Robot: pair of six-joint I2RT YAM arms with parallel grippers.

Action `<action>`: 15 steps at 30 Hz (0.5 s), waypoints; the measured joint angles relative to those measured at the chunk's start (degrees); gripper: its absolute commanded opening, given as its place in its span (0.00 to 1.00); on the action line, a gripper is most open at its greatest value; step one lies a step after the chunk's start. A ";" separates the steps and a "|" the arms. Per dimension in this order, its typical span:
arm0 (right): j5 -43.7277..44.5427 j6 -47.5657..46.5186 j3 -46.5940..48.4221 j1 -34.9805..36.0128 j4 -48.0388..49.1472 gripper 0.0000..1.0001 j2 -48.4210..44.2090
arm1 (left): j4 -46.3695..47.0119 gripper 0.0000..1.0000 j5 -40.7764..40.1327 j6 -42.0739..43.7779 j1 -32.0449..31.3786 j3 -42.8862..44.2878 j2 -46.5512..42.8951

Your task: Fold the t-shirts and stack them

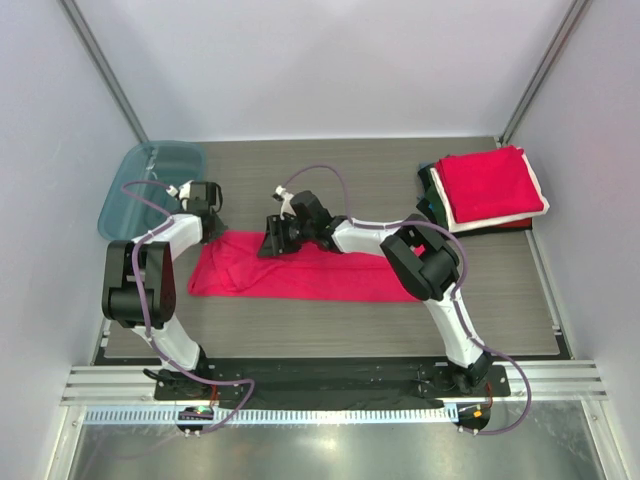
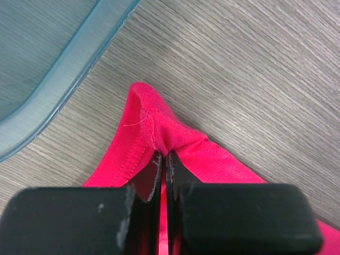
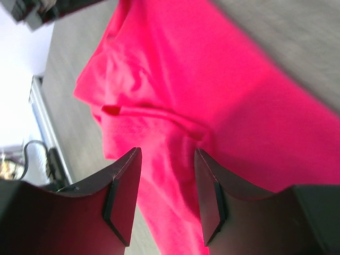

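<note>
At the far left, tray (image 1: 150,185), no part of the job. Just right of it, left gripper (image 2: 166,159) pinched tight on the far-left corner of the red shirt (image 1: 300,270), fingers together with a bunched bit of hem squeezed between them, near the tray's rim but not touching it. Across the middle of the table (image 1: 330,330), shirt laid out as a long band running left to right, already narrowed and, by the look of it, partway through folding. Over the band's far edge, a little further right, right gripper (image 3: 167,175) with fingers apart and nothing between them, poised close above rumpled cloth; cannot tell whether the tips touch it. At the far right, stack (image 1: 485,190) of folded shirts, red on top, white and dark ones beneath, well apart from the band. Risks, as a judgement: only a small nip of hem on the left, so could slip free under a pull and drop the corner; could drag the whole band across the table rather than fold it if lifted while the right side is unheld; might snag the tray rim if swung left. On the right, might pinch a wrinkle or too many layers and leave a crooked fold, or close beside the edge and miss it.
</note>
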 measured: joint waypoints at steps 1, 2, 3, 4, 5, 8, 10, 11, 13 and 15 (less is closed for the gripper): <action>-1.14 0.00 0.00 0.22 0.24 0.50 0.26 | 0.00 0.00 0.00 0.00 0.00 0.02 0.00; -1.75 -0.04 0.07 0.37 0.15 0.50 0.39 | 0.00 0.00 0.00 0.00 0.00 0.02 0.02; -2.54 -0.07 0.37 0.61 -0.22 0.50 0.61 | 0.00 0.00 0.00 0.00 0.00 0.02 0.02; -3.17 -0.17 0.72 0.81 -0.35 0.50 0.87 | 0.00 0.00 0.00 0.02 0.00 0.02 0.02; -3.54 -0.31 0.85 0.92 -0.37 0.50 0.94 | 0.00 0.00 0.00 0.02 0.00 0.02 0.02; -3.76 -1.27 0.87 1.11 -0.83 0.48 0.94 | 0.00 0.00 0.00 0.02 0.07 0.02 0.02; -2.56 -2.38 0.87 1.22 -1.99 0.47 0.94 | 0.00 0.00 0.02 0.11 0.11 0.02 0.02; -1.64 -2.86 0.87 1.25 -2.56 0.46 0.94 | 0.00 0.00 0.02 0.15 0.13 0.04 0.02; 0.13 -3.80 0.87 1.25 -3.67 0.41 0.94 | -0.02 0.00 0.02 0.20 0.15 0.04 0.02; 1.81 -4.48 1.03 1.25 -4.26 0.31 0.94 | 0.00 0.00 0.02 0.20 0.15 0.04 0.02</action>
